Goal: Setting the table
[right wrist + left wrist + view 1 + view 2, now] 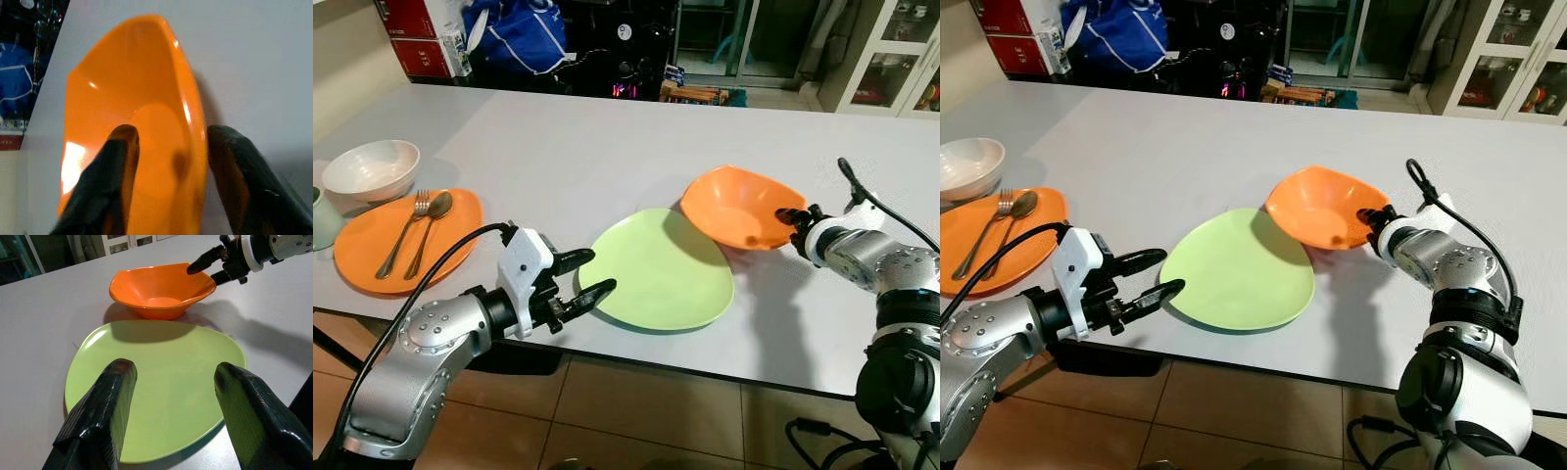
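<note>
Right gripper [790, 217] straddles the orange bowl's rim, still open, one finger inside, one outside. The bowl sits at 1 o'clock from the green plate [656, 269]. Left gripper [592, 274], released, hovers at the plate's 9 o'clock edge.

blue bag [514, 37] beyond the table, red boxes [414, 39], white glass-door cabinet [891, 59]

A home dining room: a long white table [607, 137] set with dishes, tiled floor [636, 411], glass-fronted cabinet [901, 49] far right
</note>
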Robot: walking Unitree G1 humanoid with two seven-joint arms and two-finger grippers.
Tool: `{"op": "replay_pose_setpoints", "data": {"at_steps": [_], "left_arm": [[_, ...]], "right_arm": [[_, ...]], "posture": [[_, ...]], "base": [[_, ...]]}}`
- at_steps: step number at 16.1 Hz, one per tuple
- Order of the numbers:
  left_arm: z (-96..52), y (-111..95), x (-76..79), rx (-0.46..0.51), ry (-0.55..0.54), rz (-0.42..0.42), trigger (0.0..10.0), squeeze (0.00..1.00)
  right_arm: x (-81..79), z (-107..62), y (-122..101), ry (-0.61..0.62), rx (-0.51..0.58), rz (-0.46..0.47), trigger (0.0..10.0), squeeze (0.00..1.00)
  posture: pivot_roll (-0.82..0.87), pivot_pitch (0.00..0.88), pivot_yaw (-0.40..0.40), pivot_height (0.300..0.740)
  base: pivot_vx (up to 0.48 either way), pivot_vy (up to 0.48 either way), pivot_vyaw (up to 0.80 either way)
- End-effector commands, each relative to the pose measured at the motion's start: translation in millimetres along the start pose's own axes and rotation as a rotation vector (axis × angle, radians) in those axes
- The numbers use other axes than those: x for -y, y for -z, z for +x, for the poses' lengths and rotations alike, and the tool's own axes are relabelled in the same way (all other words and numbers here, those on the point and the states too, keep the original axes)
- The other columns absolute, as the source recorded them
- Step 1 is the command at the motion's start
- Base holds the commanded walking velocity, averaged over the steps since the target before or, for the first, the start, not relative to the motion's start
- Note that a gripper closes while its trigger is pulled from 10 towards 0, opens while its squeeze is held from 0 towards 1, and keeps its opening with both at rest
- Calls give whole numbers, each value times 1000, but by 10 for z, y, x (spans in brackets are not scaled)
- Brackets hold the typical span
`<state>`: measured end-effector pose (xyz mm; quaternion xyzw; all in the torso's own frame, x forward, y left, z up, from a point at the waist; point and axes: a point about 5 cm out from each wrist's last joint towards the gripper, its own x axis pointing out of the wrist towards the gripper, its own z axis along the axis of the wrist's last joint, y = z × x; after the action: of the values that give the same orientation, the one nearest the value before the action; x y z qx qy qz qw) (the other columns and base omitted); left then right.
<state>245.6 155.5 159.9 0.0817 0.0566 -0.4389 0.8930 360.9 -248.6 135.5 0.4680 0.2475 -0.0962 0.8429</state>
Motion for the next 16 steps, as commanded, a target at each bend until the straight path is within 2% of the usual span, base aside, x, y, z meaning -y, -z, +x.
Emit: {"op": "replay_pose_setpoints", "data": {"at_steps": [1,2,3,5,7,8,10,12,13,16], "left_arm": [[17,9,-10,-9,-4,1,10000,0],[21,10,-4,-8,-3,0,10000,0],[25,13,-2,-6,-4,-1,10000,0],[31,21,-3,-5,-8,2,10000,0],[36,25,1,5,-21,4,10000,0],[56,21,15,29,-41,-1,10000,0],[84,17,26,50,-58,-4,10000,0],[168,-33,31,110,-83,-33,10000,0],[191,-74,8,135,-106,-18,10000,0],[208,-112,-72,138,-166,30,10000,0]], "right_arm": [[63,-4,-23,28,6,20,10000,1000],[92,-5,-22,33,7,24,10000,212],[109,-4,-16,33,7,28,10000,0],[166,-14,-24,52,13,18,10000,0],[288,-71,-94,91,48,-14,10000,0],[335,-117,-156,80,81,10,10000,0],[322,-152,-197,45,104,28,10000,0],[95,-268,-286,-127,144,58,10000,0],[-11,-312,-306,-192,156,55,10000,0],[-219,-363,-245,-289,134,0,10000,0]], "posture": [[-29,0,15,740],[-29,0,14,740],[-30,0,13,740],[-30,0,11,740],[-35,0,5,740],[-36,0,8,740],[-43,0,13,740],[-56,0,28,740],[-58,0,32,740],[-53,0,31,740]], "base": [[0,0,0],[0,0,0],[0,0,0],[0,0,0],[0,0,0],[0,0,0],[0,0,0],[0,0,0],[0,0,0],[0,0,0]]}}
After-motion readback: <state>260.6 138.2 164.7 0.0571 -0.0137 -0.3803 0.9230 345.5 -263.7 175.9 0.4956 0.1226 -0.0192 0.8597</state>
